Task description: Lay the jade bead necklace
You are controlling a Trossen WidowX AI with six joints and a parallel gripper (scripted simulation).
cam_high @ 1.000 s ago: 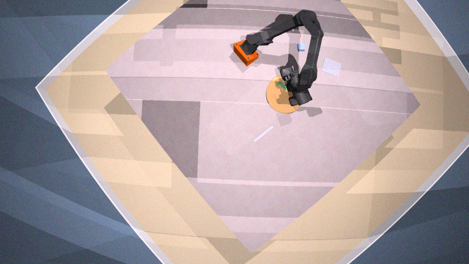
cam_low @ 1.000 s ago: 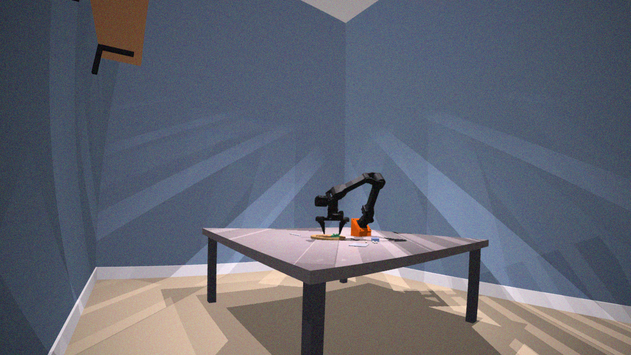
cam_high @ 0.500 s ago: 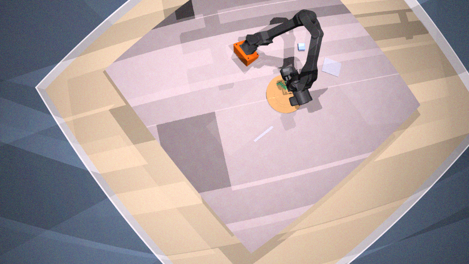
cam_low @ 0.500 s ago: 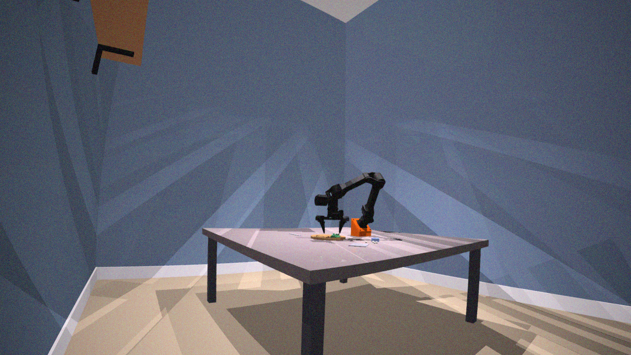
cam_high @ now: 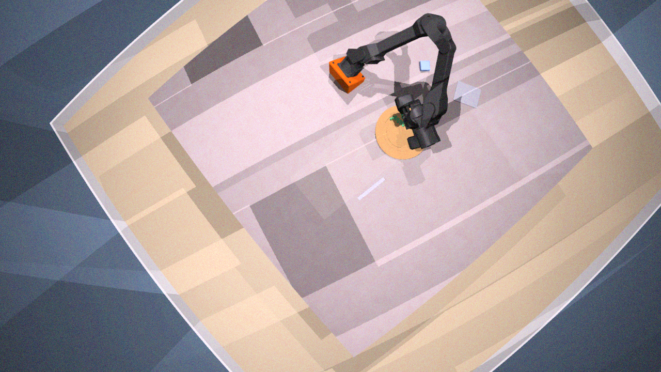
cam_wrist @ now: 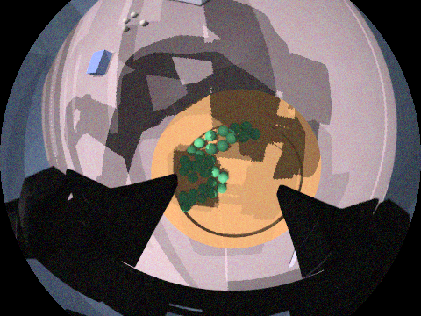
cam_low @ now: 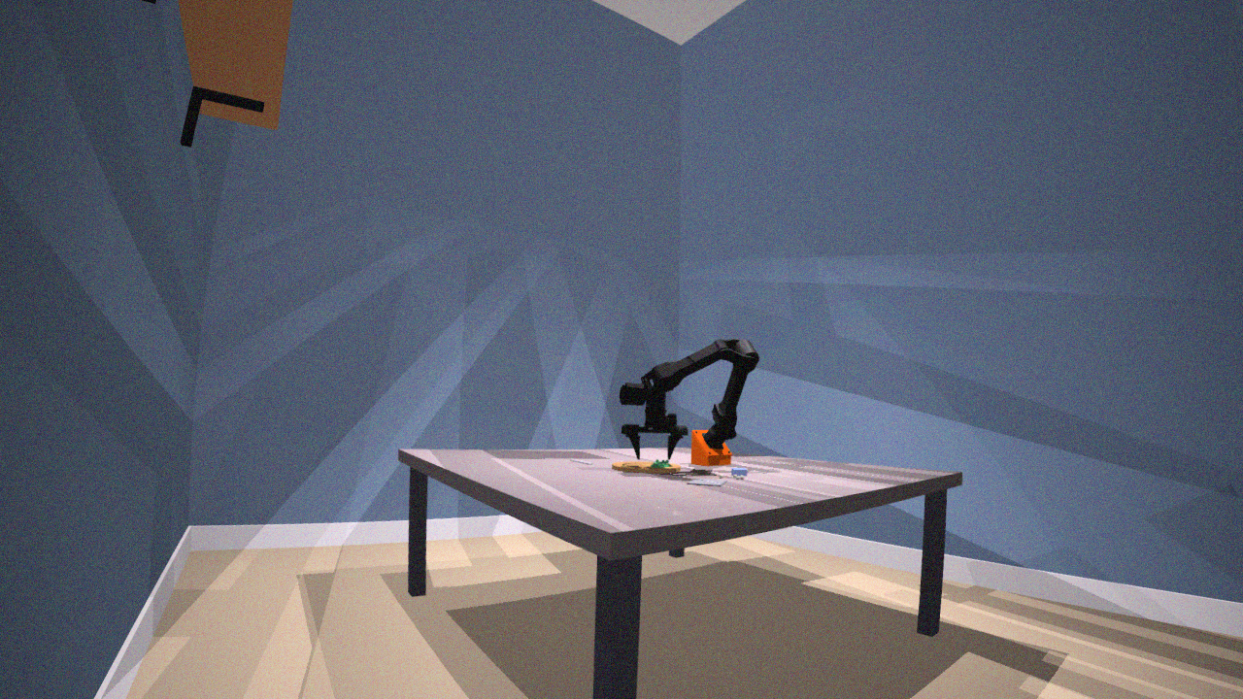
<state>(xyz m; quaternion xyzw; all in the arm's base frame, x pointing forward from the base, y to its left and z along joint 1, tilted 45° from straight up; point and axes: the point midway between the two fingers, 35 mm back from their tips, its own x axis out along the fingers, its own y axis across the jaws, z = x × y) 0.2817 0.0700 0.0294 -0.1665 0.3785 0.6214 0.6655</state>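
Note:
The round wooden bead board (cam_high: pixel 384 138) (cam_low: pixel 621 467) (cam_wrist: pixel 164 162) lies on the table, with a thin dark circular groove. The jade bead necklace (cam_high: pixel 392 118) (cam_low: pixel 662 464) (cam_wrist: pixel 223 146) lies bunched on it, in the left and upper-left part in the wrist view. Some beads follow the upper-left of the groove; others are heaped inside it. The lower and right arcs of the groove show no beads. My gripper (cam_low: pixel 654 457) (cam_wrist: pixel 229 186) is wide open and empty, pointing down just above the board. Its left finger is beside the heaped beads. In the top view the arm hides part of the board.
A small blue block (cam_high: pixel 424 65) (cam_low: pixel 738 471) (cam_wrist: pixel 98 62) and a pale square sheet (cam_high: pixel 467 94) (cam_low: pixel 706 482) lie near the arm. A white strip (cam_high: pixel 371 188) lies beyond the board. Several small pale balls (cam_wrist: pixel 144 23) show in the wrist view. The orange base (cam_high: pixel 353 83) (cam_low: pixel 711 454) carries the arm.

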